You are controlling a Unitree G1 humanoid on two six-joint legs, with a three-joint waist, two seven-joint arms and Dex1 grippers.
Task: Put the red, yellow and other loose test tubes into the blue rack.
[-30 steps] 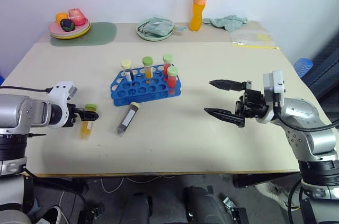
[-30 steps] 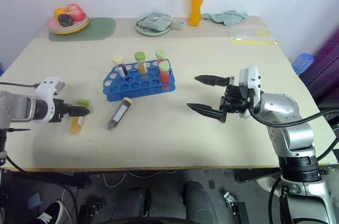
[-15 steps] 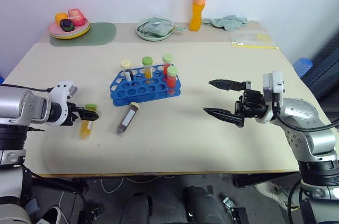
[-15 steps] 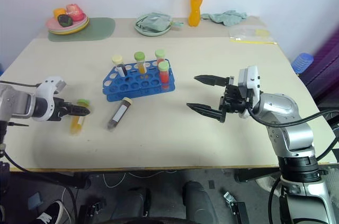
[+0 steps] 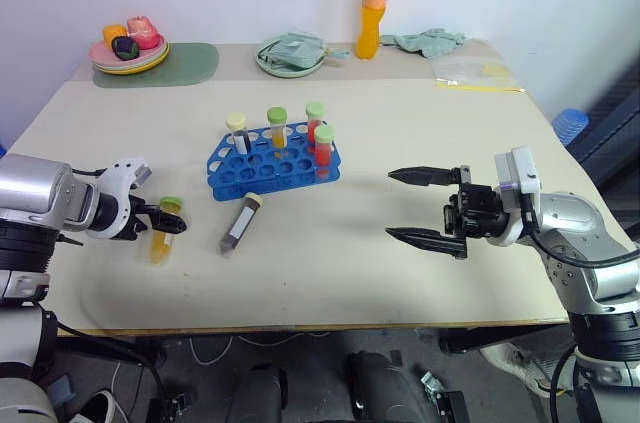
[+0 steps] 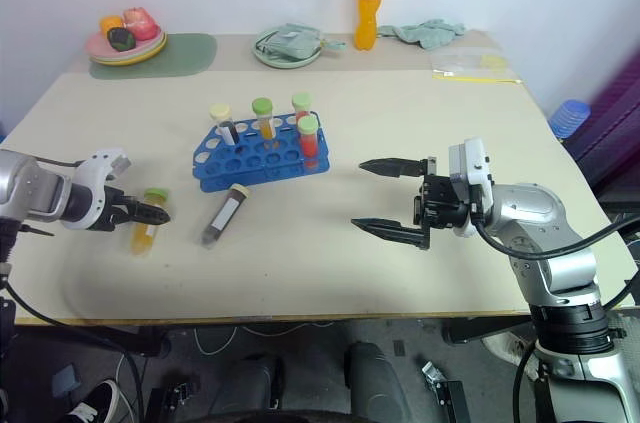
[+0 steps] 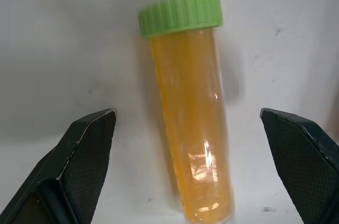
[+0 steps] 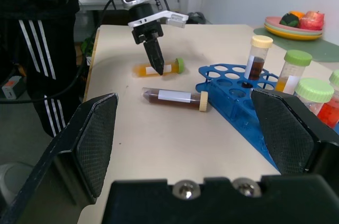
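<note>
A yellow test tube (image 5: 162,235) with a green cap lies on the table near the left edge. My left gripper (image 7: 186,113) hangs open right over it, one jaw on each side of the tube (image 7: 190,128), not touching it. A dark test tube (image 5: 238,225) with a cream cap lies loose just in front of the blue rack (image 5: 250,171). Several capped tubes stand upright in the rack, two of them red. My right gripper (image 5: 390,204) is open and empty above the table, well right of the rack and pointing toward it.
Along the far edge stand an orange drink bottle (image 5: 375,3), a green plate with a cloth (image 5: 292,55), a plate of fruit (image 5: 130,48) on a green mat, a crumpled cloth (image 5: 430,40) and a plastic bag (image 5: 475,73).
My left gripper has tipped a little over the yellow tube without shifting place. The right gripper has turned slightly and shifted a little at the same height. The tubes and rack have not moved.
</note>
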